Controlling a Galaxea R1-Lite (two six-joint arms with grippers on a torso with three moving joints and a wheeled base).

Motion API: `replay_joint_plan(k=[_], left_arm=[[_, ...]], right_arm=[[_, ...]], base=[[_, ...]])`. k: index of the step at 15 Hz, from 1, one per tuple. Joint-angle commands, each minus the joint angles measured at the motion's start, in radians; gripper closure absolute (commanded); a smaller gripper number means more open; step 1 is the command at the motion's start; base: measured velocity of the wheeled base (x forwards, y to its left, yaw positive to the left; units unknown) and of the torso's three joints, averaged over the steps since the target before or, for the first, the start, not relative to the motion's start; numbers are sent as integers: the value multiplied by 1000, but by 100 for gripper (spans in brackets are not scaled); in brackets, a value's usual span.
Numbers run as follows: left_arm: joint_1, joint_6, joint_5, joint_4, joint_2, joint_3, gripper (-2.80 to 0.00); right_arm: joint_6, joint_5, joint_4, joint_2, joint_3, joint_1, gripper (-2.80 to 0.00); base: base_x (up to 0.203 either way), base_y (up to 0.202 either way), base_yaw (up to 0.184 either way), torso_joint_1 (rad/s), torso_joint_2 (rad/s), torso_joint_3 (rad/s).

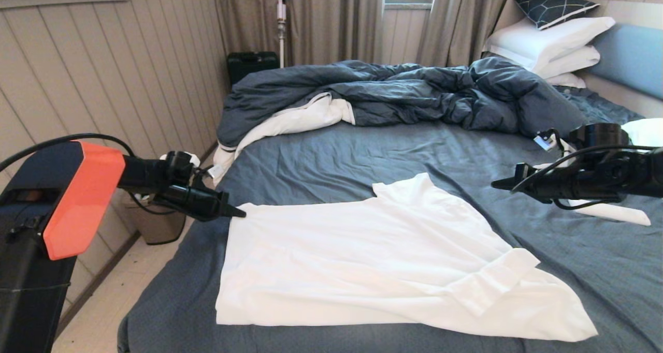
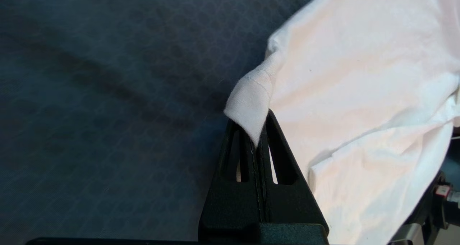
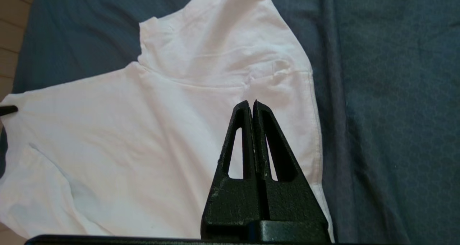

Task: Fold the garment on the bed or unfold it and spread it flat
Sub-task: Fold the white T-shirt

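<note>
The garment's (image 1: pixel 362 260) corner is pinched by the left gripper (image 1: pixel 239 213), cloth stretching rightward toward the clenched, empty right gripper (image 1: pixel 497 184).

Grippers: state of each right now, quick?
Left gripper: shut on a corner of the white shirt.
Right gripper: shut, empty, above the shirt.
</note>
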Motion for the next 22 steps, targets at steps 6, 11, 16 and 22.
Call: replay_joint_plan(k=[6,11,16,22], left_arm=[[9,13,-11,-41,-63,103,0],[8,13,-11,-124,-82,170,0],[8,9,-11,-131,-72,162,0],[8,9,-18,-134,-80,175,0]], right_arm=[[78,-1,14,166,-210,5,0],[79,2,186,353,-524,2,0],[45,-2,149,415,-527,64,0],[39,-9,143,436,-530,82,0]], base=[[0,0,0,0,0,0],[0,0,0,0,0,0],[0,0,0,0,0,0],[0,0,0,0,0,0]])
